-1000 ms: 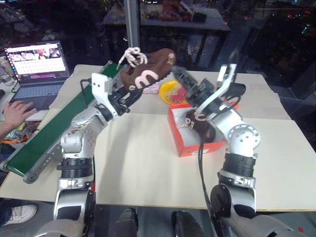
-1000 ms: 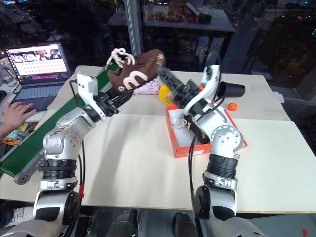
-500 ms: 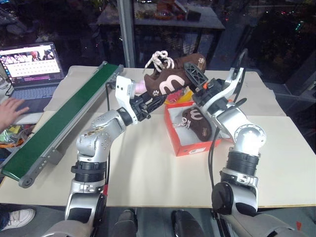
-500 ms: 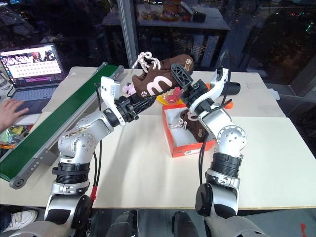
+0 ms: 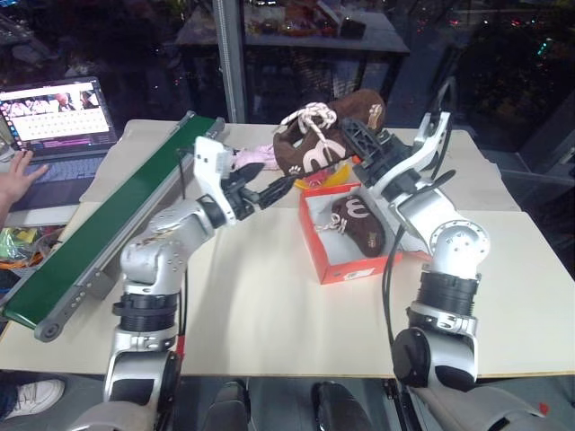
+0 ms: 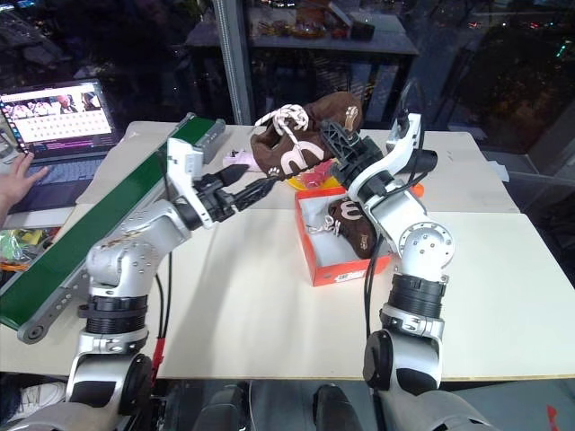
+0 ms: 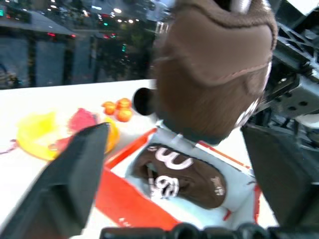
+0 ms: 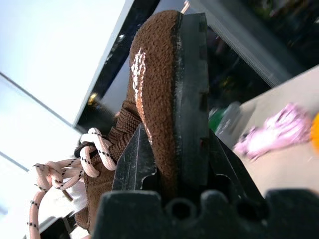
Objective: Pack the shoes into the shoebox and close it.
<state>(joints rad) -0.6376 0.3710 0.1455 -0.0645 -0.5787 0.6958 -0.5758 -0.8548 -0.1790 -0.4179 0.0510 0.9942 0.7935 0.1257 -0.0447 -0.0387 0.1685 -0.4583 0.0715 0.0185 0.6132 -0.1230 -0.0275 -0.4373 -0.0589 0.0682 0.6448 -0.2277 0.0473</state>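
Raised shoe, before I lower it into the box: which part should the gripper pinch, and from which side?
Pinch the front half of the raised shoe, sole and upper together, coming from the robot's right, as the right gripper does now. That part fits between the fingers; the heel is bulky and the laces hang loose at the left end.

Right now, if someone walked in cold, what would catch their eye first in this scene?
Probably the brown fuzzy shoe held in the air above the table, pinched by the right gripper, with the left gripper open just beside it. Directly below sits the red-orange shoebox, open, with the other shoe already lying inside. Off to the left, a long green conveyor runs beside a lit laptop.
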